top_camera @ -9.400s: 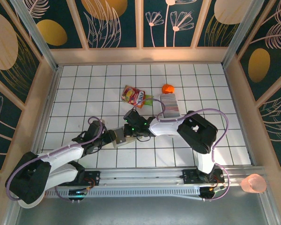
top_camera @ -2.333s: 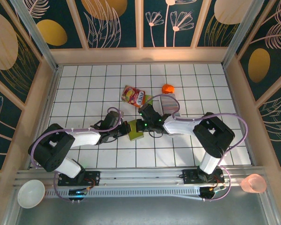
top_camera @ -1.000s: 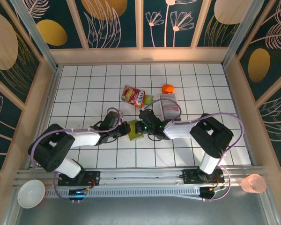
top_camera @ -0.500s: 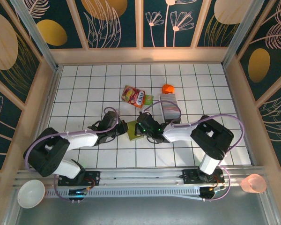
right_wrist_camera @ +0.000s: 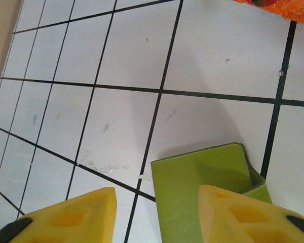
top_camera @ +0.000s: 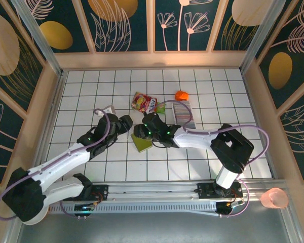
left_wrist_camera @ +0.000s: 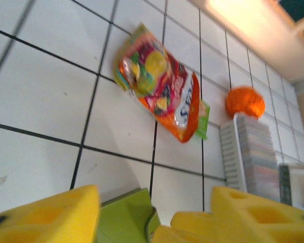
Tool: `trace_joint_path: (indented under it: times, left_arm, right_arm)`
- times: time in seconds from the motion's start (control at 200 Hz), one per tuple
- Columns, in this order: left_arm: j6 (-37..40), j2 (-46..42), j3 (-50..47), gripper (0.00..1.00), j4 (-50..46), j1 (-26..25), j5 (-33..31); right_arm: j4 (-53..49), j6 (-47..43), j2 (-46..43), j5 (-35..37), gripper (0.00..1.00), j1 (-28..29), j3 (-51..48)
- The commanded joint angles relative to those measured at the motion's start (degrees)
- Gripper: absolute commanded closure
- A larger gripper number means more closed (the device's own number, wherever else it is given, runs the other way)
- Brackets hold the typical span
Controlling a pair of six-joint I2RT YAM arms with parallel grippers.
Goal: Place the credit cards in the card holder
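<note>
Left jaws and right jaws both wide and empty, drawing away from the green card holder (top_camera: 141, 145), which lies flat on the counter (top_camera: 91, 91), apparently folded, both having just let go of it; cards (top_camera: 181, 115) stand on edge nearby behind.

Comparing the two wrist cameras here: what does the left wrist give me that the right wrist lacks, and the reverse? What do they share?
Left wrist offers: the whole snack packet, an orange lump, and the stack of cards standing in a white tray.
Right wrist offers: a close look at the green wallet and its folded corner, plus tiles running left to a beige wall.
Both: the wallet on the tiled floor, seen between yellow fingers, the left fingers and right fingers each spread apart.
</note>
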Motion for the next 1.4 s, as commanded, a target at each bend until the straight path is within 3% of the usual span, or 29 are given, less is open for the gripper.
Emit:
trace_joint_path:
  times: [0.0, 0.095, 0.32, 0.49, 0.571, 0.671, 0.791, 0.881, 0.901, 1.046, 1.201, 1.271, 1.391]
  left_arm:
    - [-0.8, -3.2, 2.1, 0.31, -7.2, 0.3, -6.8]
    - [0.2, -4.9, 2.9, 0.02, -8.7, 0.3, -8.8]
    - [12.5, -8.1, 6.0, 0.01, -2.7, 0.3, -14.0]
    - [24.8, -10.4, -0.2, 0.02, 11.0, 1.6, -27.7]
    - [28.0, -8.8, -2.7, 0.01, 16.6, 5.6, -30.4]
    - [28.3, -4.5, -4.7, 0.01, 21.0, 12.9, -28.8]
    - [38.8, 2.3, -10.3, 0.01, 35.4, 15.8, -31.9]
    - [45.3, 7.3, -15.5, 0.01, 48.7, 17.6, -31.6]
    - [45.3, 8.0, -15.3, 0.01, 47.9, 18.3, -31.1]
    - [46.3, 10.3, -14.2, 0.01, 48.8, 21.0, -28.1]
    - [46.9, 14.9, -17.6, 0.01, 55.4, 24.6, -25.3]
    - [46.8, 17.5, -20.2, 0.01, 62.5, 25.6, -22.8]
    - [51.5, 20.5, -17.5, 0.01, 62.0, 26.1, -17.8]
  right_arm:
    - [-0.7, 1.1, -4.4, 1.4, 0.52, -0.4, -0.9]
    - [-0.9, -0.9, -9.9, 3.7, 0.52, -0.4, -2.5]
    - [4.0, -18.8, -30.1, 17.6, 0.50, -1.5, -8.8]
    - [20.3, -44.4, -41.3, 28.0, 0.30, -3.9, -18.5]
    - [25.2, -47.8, -44.1, 29.2, 0.28, -10.7, -22.4]
    - [29.0, -43.5, -46.5, 17.8, 0.26, -27.8, -28.2]
    - [31.1, -39.8, -44.5, 7.4, 0.25, -45.4, -33.1]
    - [35.8, -37.7, -40.5, 3.9, 0.25, -52.4, -37.8]
    - [37.6, -37.5, -39.5, 3.2, 0.25, -53.3, -39.0]
    - [52.0, -38.7, -30.5, -0.4, 0.25, -54.8, -45.5]
    - [61.3, -39.8, -21.6, -0.7, 0.25, -54.9, -46.4]
    - [60.4, -41.7, -19.7, -2.0, 0.25, -55.0, -44.7]
    - [69.5, -42.8, -14.1, -1.6, 0.23, -55.6, -45.6]
